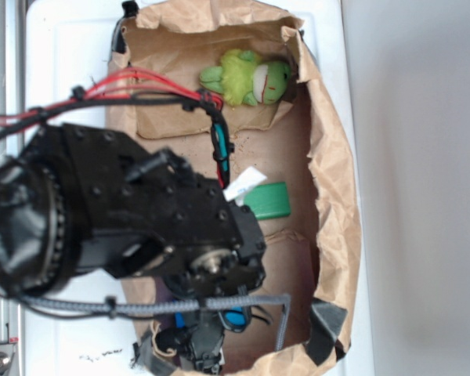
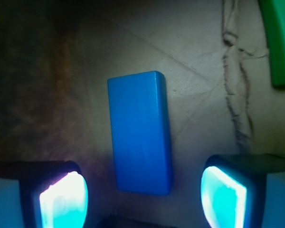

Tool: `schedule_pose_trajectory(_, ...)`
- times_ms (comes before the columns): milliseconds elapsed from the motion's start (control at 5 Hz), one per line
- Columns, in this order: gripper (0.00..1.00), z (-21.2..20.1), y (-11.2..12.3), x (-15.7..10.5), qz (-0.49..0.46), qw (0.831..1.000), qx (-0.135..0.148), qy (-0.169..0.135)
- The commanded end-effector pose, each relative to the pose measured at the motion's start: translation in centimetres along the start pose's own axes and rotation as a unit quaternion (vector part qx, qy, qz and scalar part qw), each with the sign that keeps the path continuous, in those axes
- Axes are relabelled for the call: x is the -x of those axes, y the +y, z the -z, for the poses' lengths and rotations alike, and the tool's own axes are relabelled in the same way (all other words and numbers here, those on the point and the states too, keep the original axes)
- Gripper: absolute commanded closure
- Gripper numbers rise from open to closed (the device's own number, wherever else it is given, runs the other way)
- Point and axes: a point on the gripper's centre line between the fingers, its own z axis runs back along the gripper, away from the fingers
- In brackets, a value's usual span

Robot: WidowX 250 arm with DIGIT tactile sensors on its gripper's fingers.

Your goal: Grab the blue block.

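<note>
Only the wrist view shows the blue block (image 2: pixel 140 133) between the open hand's (image 2: pixel 142 199) fingers.

Exterior view: bright, even illumination is recorded, with the white surround (image 1: pixel 423 188) washed out to near featureless grey-white. The picture is soft throughout; fine detail is lost on the black robot arm (image 1: pixel 125 219), which is rendered as a dark mass with little tonal separation. Mild shadow is noted inside the brown paper lining (image 1: pixel 329 180).

Wrist view: dim overall, with heavy darkening toward the left side and upper left corner. The blue block (image 2: pixel 140 133) is well lit and reasonably sharp. The gripper's fingertip pads (image 2: pixel 64 202) are blown out to a cyan-white glow and are out of focus. The green block (image 2: pixel 280 42) is cut by the frame edge.
</note>
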Motion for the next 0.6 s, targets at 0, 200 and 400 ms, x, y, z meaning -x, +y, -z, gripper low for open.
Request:
schedule_pose_trajectory(0,0.0,1.21,-1.47,-0.97,0.015,1.0,-0.026,-0.007)
schedule_pose_trajectory(200,0.0,1.21,-1.46,-1.09,0.012,0.999,-0.029,-0.008)
schedule_pose_trajectory(400,0.0,0.85,-1.33,-1.71,0.007,0.999,-0.043,-0.026)
